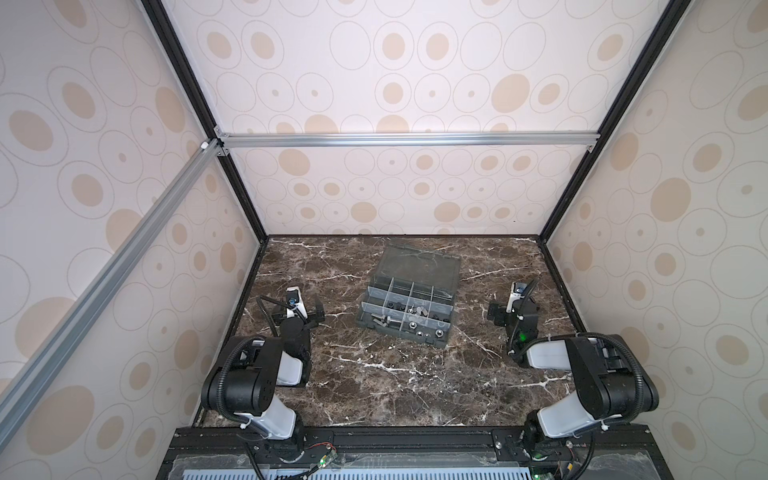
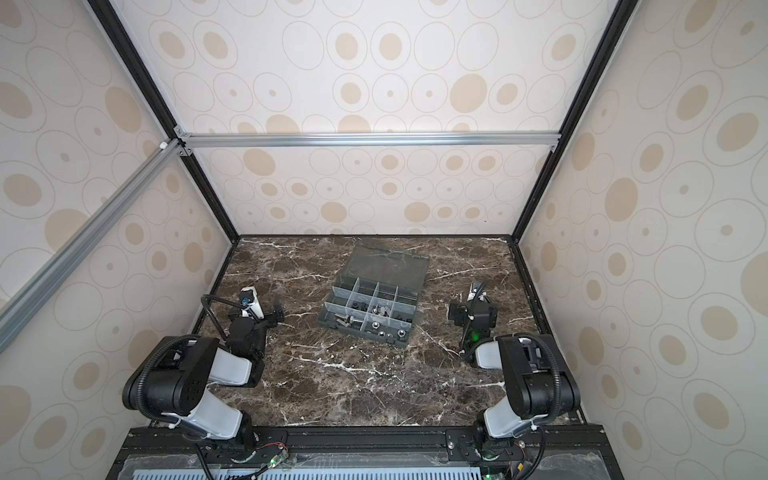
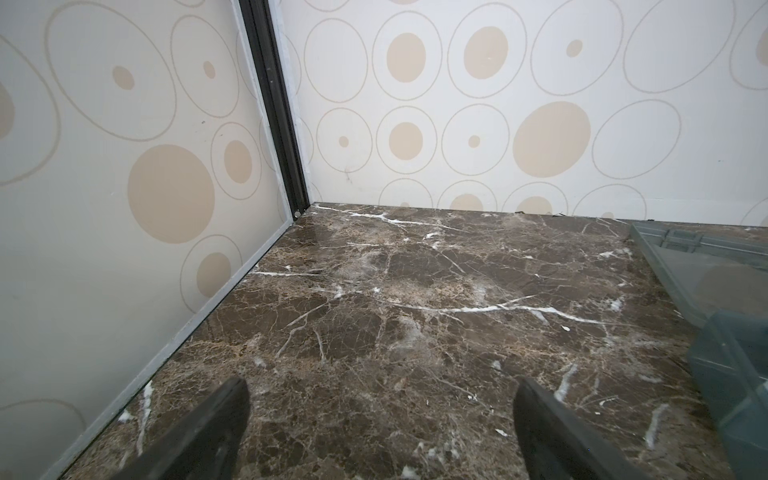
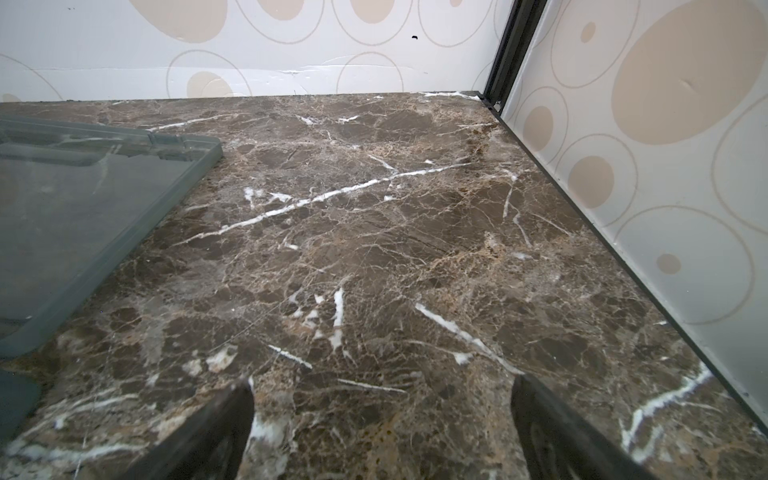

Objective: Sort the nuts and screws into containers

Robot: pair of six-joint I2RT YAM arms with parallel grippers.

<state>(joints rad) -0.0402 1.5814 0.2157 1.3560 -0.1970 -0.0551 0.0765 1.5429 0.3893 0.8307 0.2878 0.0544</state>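
Right, the dark marble table fills the booth floor; near its middle sits the smoky grey box, turned a little askew in both top views, its lid thrown back flat on the marble on the far side; the left gripper hangs low over bare marble left of the box, jaws spread wide, nothing between them; the right gripper mirrors it on the right, jaws just as wide, holding nothing; both are well apart from the box; inside, pale dividers split the compartments; screws lie in the near left one; nuts sit in the near ones just right of them; the dark and grey bits in the middle row are too small to name
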